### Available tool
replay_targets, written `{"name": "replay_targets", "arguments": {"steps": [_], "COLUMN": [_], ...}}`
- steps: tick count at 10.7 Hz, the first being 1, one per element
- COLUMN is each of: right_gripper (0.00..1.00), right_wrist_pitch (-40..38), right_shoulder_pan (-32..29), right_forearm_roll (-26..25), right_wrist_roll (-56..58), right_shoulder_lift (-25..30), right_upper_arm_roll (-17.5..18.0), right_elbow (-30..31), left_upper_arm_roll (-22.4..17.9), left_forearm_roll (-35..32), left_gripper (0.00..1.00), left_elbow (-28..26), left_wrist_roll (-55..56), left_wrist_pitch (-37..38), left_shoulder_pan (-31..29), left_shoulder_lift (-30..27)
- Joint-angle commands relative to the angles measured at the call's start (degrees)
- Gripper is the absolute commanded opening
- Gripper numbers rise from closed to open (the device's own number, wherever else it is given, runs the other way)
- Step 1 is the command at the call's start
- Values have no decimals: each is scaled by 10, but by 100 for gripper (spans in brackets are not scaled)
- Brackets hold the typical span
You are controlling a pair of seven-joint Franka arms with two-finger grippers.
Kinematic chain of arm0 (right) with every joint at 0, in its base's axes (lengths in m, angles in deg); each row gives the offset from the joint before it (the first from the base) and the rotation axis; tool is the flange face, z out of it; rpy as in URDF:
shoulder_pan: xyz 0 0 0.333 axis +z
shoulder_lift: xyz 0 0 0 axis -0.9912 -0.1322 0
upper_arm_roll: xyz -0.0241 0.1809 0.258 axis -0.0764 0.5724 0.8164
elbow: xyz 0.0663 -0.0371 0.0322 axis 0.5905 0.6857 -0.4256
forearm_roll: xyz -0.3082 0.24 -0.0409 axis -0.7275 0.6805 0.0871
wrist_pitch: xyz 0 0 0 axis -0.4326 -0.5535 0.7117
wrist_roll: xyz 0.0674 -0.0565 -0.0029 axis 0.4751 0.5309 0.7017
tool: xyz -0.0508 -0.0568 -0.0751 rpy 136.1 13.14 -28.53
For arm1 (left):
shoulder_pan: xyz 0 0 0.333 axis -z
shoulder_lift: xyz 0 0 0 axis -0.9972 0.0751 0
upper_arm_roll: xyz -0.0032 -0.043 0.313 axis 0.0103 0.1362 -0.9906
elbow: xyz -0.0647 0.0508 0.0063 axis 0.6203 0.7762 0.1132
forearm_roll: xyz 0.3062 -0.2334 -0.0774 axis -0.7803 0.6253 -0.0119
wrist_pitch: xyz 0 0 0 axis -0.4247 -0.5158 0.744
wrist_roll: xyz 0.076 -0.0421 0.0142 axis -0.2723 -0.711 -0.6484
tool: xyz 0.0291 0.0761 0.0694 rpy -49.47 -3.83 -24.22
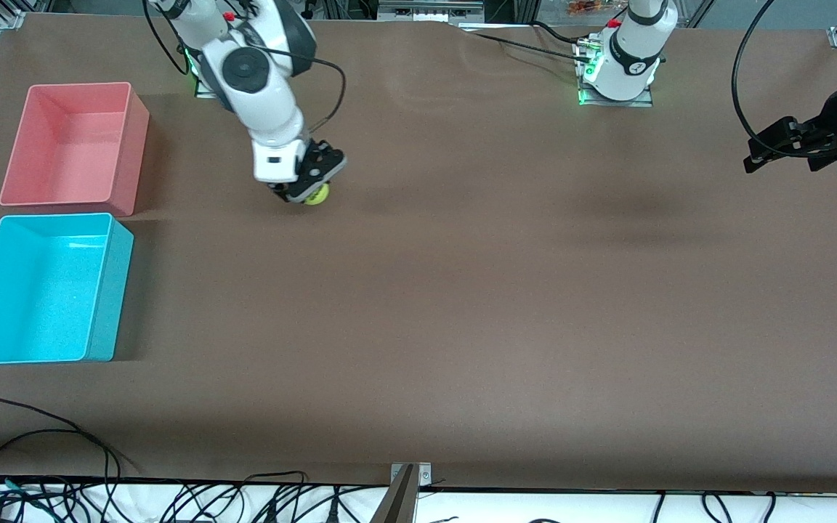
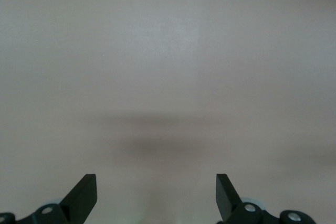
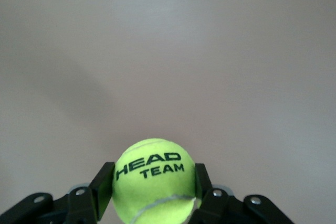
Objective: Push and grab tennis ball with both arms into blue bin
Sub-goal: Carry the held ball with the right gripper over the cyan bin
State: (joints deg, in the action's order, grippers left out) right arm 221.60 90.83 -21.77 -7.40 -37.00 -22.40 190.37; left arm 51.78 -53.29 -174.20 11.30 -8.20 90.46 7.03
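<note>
Right gripper clamps the tennis ball squarely; lift before carrying to the blue bin. Left gripper waits, spread wide and empty.

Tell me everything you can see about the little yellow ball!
The tennis ball is small, round and fuzzy yellow-green, with a pale curved seam and dark letters reading HEAD TEAM. It is held above the brown table, squeezed between the two black fingers of the right end effector, which press its sides. It is near the right arm's base, farther from the front camera than the blue bin.
</note>
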Motion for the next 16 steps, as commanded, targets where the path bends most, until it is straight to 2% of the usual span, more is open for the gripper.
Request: {"name": "replay_targets", "arguments": {"steps": [1,3,4,9,11,14,16], "right_gripper": [48,48,48,48,48,48,49], "right_wrist_pitch": [-48,-50,-57,-136,-166,-157,-158], "right_shoulder_pan": [-30,-66,-95,-218,-233,-245,-284], "right_forearm_roll": [-1,-1,0,0,-6,-10,-15], "right_wrist_roll": [148,284,360,591,655,753,853], "right_shoulder_lift": [21,21,3,-35,-46,-109,-192], "right_upper_arm_roll": [-97,-149,-172,-176,-213,-261,-261], "right_elbow": [-18,-22,-41,-145,-179,-210,-299], "left_upper_arm_roll": [3,3,3,4,4,4,4], "left_forearm_roll": [11,12,12,12,12,12,12], "left_gripper": [100,100,100,100,100,100,100], "left_elbow": [18,19,19,19,19,19,19], "left_wrist_roll": [4,5,5,5,5,5,5], "left_wrist_pitch": [5,4,4,4,4,4,4], "left_shoulder_pan": [-1,1,4,4,4,5,6], "left_shoulder_lift": [9,11,11,11,10,10,10]}}
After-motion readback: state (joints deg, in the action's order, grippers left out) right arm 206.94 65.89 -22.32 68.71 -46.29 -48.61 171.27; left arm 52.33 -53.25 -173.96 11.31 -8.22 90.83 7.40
